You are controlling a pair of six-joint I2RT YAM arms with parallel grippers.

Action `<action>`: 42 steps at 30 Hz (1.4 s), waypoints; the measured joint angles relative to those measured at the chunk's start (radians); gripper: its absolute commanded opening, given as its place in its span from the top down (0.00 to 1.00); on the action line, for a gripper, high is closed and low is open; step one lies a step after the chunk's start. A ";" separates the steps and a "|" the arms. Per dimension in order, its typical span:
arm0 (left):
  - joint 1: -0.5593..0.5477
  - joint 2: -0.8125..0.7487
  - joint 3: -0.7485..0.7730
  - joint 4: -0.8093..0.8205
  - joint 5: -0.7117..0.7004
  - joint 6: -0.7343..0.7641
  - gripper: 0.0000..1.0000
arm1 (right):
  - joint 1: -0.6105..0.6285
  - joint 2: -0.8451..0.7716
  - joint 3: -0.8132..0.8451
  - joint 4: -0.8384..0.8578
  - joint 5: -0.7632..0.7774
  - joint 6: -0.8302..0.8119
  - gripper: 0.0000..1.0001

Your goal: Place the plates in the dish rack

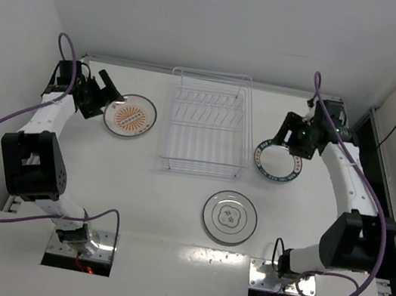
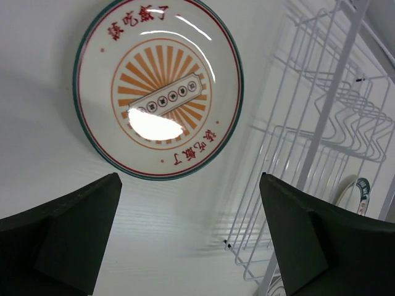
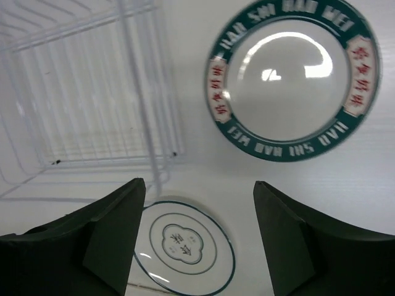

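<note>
White wire dish rack (image 1: 208, 123) stands far on the white table (image 1: 170, 220); the round white plate with orange sunburst (image 1: 130, 115) lies left of it, the teal-rimmed plate (image 1: 277, 167) right, the grey-motif plate (image 1: 229, 217) nearer. The left gripper (image 1: 101, 99) hangs by the sunburst plate and the right gripper (image 1: 296, 135) by the teal-rimmed one, both with fingers apart, holding nothing.

We hold our left black two-finger gripper (image 2: 188, 180) with jaws spread wide, our right black two-finger gripper (image 3: 197, 184) likewise; left white arm (image 1: 49, 116) and right white arm (image 1: 348, 174) reach forward.
</note>
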 measured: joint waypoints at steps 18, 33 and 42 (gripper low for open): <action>-0.193 -0.031 -0.091 0.111 0.168 0.024 0.06 | -0.513 0.176 -0.315 0.234 -0.278 0.201 0.42; -0.191 -0.031 -0.125 0.110 0.181 0.051 0.06 | -0.475 0.401 -0.281 0.311 -0.301 0.282 0.67; -0.183 -0.031 -0.125 0.097 0.182 0.069 0.06 | -0.436 0.457 -0.192 0.324 -0.344 0.289 1.00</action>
